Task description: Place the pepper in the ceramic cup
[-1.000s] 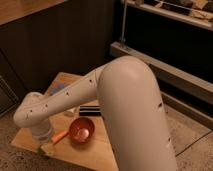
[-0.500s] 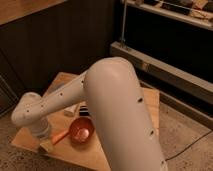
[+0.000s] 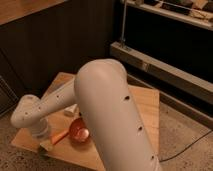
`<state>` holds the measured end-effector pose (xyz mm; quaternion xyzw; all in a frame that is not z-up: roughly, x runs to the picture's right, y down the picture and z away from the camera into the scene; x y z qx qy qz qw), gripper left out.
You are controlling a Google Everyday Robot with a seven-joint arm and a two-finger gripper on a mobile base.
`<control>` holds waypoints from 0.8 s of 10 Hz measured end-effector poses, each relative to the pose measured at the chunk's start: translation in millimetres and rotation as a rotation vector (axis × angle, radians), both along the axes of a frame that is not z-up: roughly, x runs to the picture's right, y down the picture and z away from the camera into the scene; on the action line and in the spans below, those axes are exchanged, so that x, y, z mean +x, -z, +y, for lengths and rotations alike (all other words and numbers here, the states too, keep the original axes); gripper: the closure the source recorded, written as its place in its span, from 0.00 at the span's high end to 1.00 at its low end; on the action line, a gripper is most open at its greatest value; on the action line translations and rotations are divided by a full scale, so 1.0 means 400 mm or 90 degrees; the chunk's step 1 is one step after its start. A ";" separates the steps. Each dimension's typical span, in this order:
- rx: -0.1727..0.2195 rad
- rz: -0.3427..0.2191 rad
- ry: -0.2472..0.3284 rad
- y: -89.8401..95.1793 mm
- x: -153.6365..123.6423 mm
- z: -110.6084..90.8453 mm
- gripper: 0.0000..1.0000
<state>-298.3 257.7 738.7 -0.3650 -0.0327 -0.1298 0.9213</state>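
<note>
Big white arm [image 3: 107,110] hogs the middle of the frame, and its elbow has swung a bit further left over the wooden table [image 3: 146,107] than a second ago. The red-orange bowl [image 3: 80,134] sits lower left. The pepper [image 3: 59,136] lies just left of it and hasn't budged. The gripper [image 3: 45,146] hangs low at the pepper's far end, fingers spread apart, gripping nothing. So I'd say it's still lining up the grab. Can't spot the ceramic cup.
</note>
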 end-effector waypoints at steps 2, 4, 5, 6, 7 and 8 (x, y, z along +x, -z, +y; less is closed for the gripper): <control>0.002 0.007 0.002 -0.017 -0.003 0.007 0.65; 0.001 0.013 0.004 -0.032 -0.002 0.015 0.65; -0.001 0.018 0.004 -0.040 0.000 0.023 0.65; -0.004 0.021 0.005 -0.045 0.002 0.029 0.65; -0.009 0.028 0.006 -0.055 0.004 0.042 0.62; -0.011 0.030 0.006 -0.059 0.005 0.047 0.58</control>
